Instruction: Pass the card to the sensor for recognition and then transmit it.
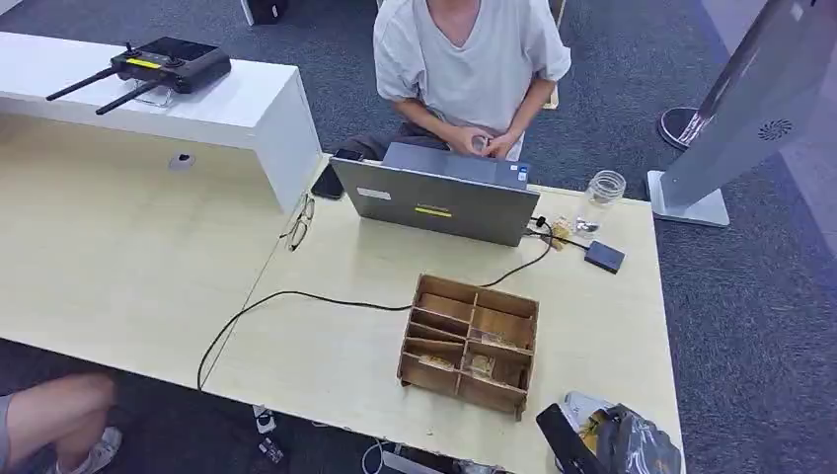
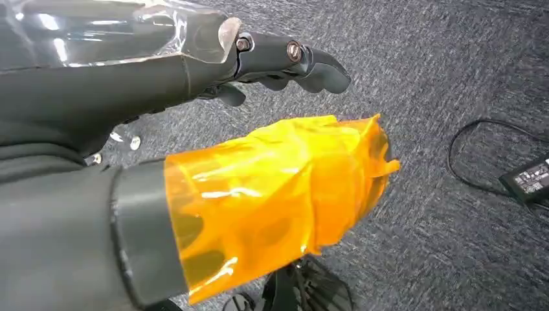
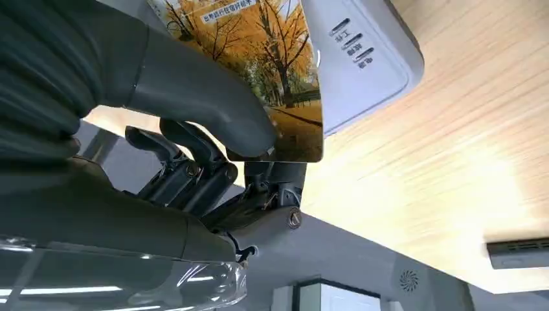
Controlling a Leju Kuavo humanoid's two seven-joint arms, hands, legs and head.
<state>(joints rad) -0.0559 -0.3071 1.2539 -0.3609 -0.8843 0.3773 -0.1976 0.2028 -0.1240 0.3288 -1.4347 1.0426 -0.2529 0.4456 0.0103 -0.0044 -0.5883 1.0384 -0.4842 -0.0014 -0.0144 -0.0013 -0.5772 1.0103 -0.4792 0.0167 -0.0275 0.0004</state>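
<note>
The card (image 3: 285,71) bears a picture of yellow autumn trees. My right hand (image 3: 194,129) pinches it between thumb and fingers, right over the white sensor (image 3: 362,58) lying on the pale wooden table (image 3: 421,181). From the head camera, the right hand (image 1: 612,439) sits at the table's near right corner with the card (image 1: 592,428) and the white sensor (image 1: 577,405) beside it. My left hand (image 2: 259,129) hangs over the grey carpet, its thumb wrapped in orange tape, fingers apart and holding nothing.
A wooden compartment box (image 1: 471,341) stands just left of my right hand. Behind it, a person (image 1: 464,59) sits at a grey laptop (image 1: 434,197). A black cable (image 1: 296,298), a glass jar (image 1: 602,190) and a small black box (image 1: 604,256) lie nearby.
</note>
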